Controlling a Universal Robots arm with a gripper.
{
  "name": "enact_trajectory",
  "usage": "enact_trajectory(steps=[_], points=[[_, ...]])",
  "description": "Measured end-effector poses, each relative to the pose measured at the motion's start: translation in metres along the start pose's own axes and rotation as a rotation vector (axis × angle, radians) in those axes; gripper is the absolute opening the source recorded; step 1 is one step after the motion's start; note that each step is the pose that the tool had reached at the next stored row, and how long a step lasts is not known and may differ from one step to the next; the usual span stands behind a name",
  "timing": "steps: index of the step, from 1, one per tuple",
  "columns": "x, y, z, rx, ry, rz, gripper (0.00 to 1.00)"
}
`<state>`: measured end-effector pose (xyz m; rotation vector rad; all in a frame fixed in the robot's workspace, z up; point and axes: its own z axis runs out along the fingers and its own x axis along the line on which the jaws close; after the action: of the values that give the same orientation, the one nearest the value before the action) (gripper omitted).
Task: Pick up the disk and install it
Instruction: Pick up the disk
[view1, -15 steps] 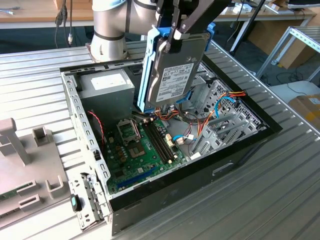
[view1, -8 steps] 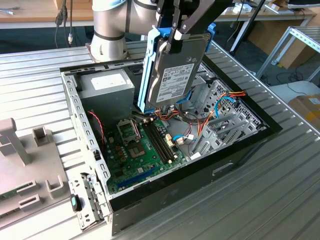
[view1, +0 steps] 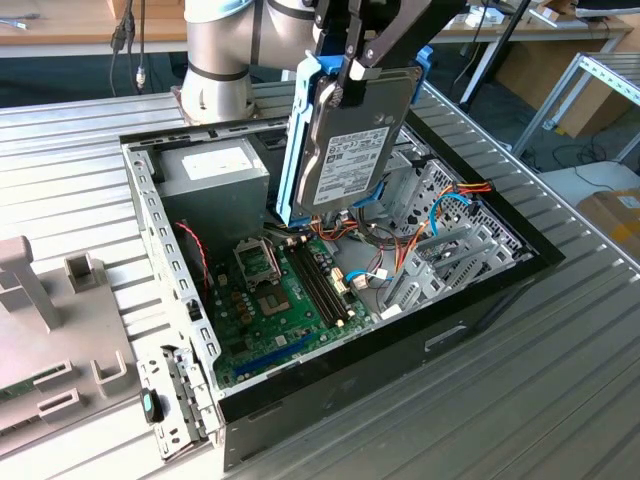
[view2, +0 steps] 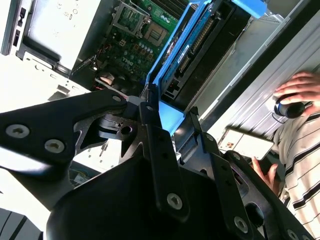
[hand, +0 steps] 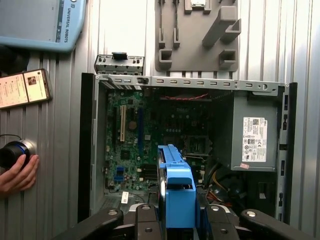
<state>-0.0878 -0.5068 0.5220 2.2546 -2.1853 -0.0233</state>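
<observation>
the gripper (view1: 350, 72) is clamped on the disk (view1: 352, 140) and holds it upright in the air, label side showing in the exterior view. it is above the open computer case (view1: 150, 215) on the tabletop (view1: 520, 420). the disk's lower edge hangs over the motherboard (view1: 275, 295), apart from it. the pick-up looks done, but the install is not: the disk sits in no bay and is clear of the silver drive cage (view1: 440, 215) toward the exterior view's right.

A ribbed metal table (view1: 560, 380) carried an open computer case (view1: 330, 385) lying on its side, with a grey fixture plate (view1: 100, 345) just beside it. In the first wrist view, a smartphone (hand: 22, 89) and a teach pendant (hand: 35, 22) also lay there.
</observation>
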Motion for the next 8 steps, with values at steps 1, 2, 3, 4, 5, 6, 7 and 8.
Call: enact_trajectory(steps=[1,2,3,4,5,6,7,8], points=[[0.0001,-0.0041,0.0000,0.0001,-0.0001,0.000,0.36],[0.0002,-0.0065,0.0000,0.0000,0.0000,0.000,0.36],[0.0003,-0.0085,0.0000,0.0001,-0.0001,0.000,0.36],[0.0004,-0.0115,0.0000,0.0001,-0.0001,0.000,0.36],[0.0005,-0.0142,-0.0001,0.0000,-0.0001,0.000,0.36],[0.0005,-0.0166,-0.0001,0.0001,0.0000,0.000,0.36],[0.0006,-0.0183,-0.0001,0.0001,-0.0001,0.000,0.36],[0.0007,-0.0213,-0.0001,0.0001,-0.0001,0.000,0.36]])
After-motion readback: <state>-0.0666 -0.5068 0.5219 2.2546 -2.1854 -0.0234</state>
